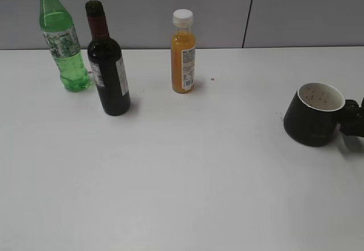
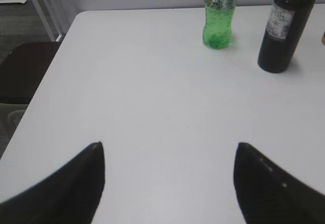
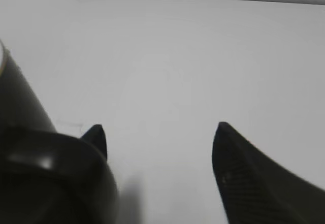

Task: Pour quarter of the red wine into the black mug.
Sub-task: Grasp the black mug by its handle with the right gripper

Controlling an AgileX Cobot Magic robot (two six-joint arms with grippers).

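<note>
The red wine [image 1: 111, 74] is a dark bottle with a red foil neck and a white label. It stands upright at the back left; the left wrist view shows it at the top right [image 2: 282, 31]. The black mug [image 1: 313, 117], white inside, sits at the right, handle toward the right edge. My right gripper [image 1: 355, 120] is at that handle. In the right wrist view it is open [image 3: 158, 127], with the mug [image 3: 20, 107] at the left and its handle [image 3: 56, 183] covering the left finger. My left gripper [image 2: 168, 145] is open and empty over bare table.
A green plastic bottle [image 1: 62, 40] stands left of the wine and also shows in the left wrist view [image 2: 219, 16]. An orange juice bottle [image 1: 183, 54] with a white cap stands at the back middle. A dark chair [image 2: 25, 66] sits past the table's left edge.
</note>
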